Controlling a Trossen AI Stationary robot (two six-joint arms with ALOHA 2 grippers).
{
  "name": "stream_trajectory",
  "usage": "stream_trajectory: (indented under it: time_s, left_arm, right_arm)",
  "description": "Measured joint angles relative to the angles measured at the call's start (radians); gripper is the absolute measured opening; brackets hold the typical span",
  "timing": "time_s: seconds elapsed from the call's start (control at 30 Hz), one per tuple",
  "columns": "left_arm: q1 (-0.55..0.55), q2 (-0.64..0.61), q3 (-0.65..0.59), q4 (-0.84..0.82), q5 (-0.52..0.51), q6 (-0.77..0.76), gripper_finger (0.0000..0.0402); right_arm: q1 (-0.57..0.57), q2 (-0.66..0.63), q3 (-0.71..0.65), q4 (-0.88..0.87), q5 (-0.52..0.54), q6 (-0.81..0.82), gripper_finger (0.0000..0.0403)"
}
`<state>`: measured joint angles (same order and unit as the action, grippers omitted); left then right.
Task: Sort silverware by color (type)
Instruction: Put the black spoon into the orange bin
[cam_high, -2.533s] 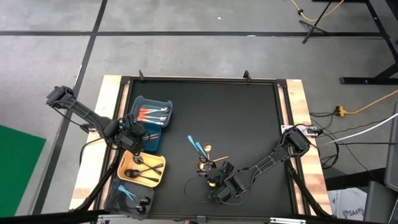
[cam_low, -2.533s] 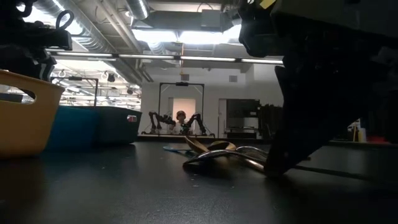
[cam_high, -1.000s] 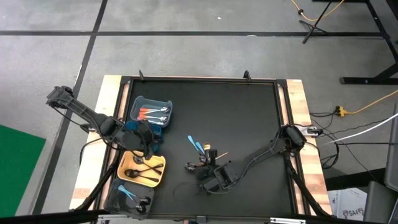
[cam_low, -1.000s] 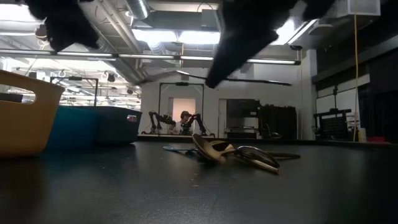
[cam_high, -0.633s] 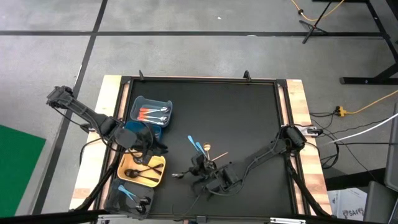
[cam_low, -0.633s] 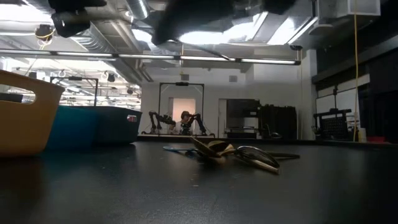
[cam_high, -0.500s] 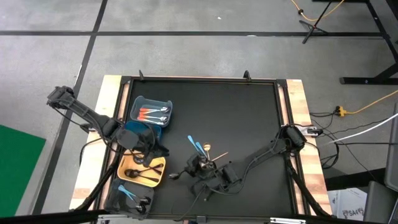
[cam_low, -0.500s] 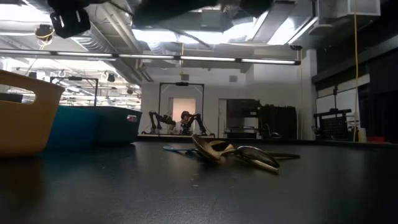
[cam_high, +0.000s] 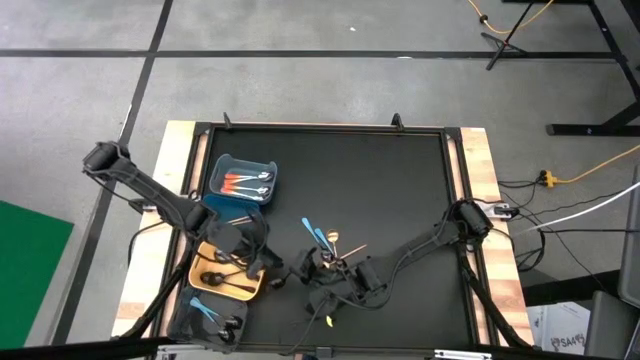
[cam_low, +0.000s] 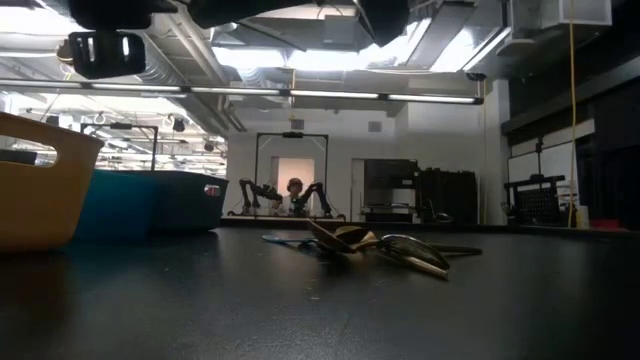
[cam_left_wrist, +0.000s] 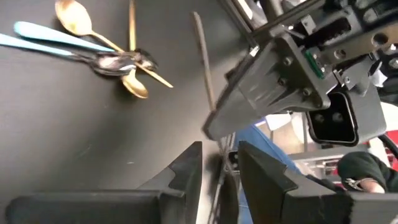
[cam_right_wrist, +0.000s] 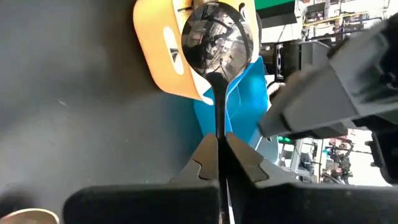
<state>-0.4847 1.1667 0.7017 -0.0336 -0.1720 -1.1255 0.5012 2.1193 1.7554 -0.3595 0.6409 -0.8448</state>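
Note:
My right gripper (cam_right_wrist: 217, 140) (cam_high: 303, 270) is shut on a black spoon (cam_right_wrist: 217, 37) near the table's near edge, just right of the yellow bin (cam_high: 205, 262). My left gripper (cam_left_wrist: 221, 155) (cam_high: 262, 262) hovers open close beside it, at the yellow bin's right edge. A thin dark piece shows in the gap between its fingers; whether it touches, I cannot tell. The loose silverware (cam_high: 330, 245) (cam_left_wrist: 118, 59) lies flat on the mat behind: light-blue, gold and silver-headed pieces, seen in the low view as a small heap (cam_low: 360, 243). My right gripper pinches the black spoon's handle (cam_right_wrist: 218, 121) between its two fingers. The fingers point toward the table's left and lie along the handle. The spoon's bowl (cam_right_wrist: 217, 34) sticks out ahead of the fingertips. The spoon is lifted clear of the mat.
Four bins stand along the table's left side: a blue bin (cam_high: 245, 180) with orange-handled pieces, another blue bin, the yellow bin with black pieces, and a dark bin (cam_high: 210, 315) with light-blue pieces. The black mat's (cam_high: 400, 190) far and right parts are bare. A raised frame edges the table.
My right gripper has carried the black spoon from beside the loose heap toward the table's left, up to the yellow bin. My left gripper has moved from above the yellow bin toward the near edge and the right, closing on the right gripper. The heap has stayed put.

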Motion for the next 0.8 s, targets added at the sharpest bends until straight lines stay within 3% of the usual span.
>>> stream_trajectory:
  time_s: [0.37,0.8]
  left_arm:
    - [0.0,0.105,0.0,0.083,0.014,-0.001,0.0098]
    - [0.0,0.115,0.0,0.102,0.03,0.001,0.0098]
  right_arm:
    - [-0.007,0.0,0.0,0.0,0.006,0.0,0.0002]
    - [-0.027,-0.001,0.0,0.002,0.023,0.002,0.0002]
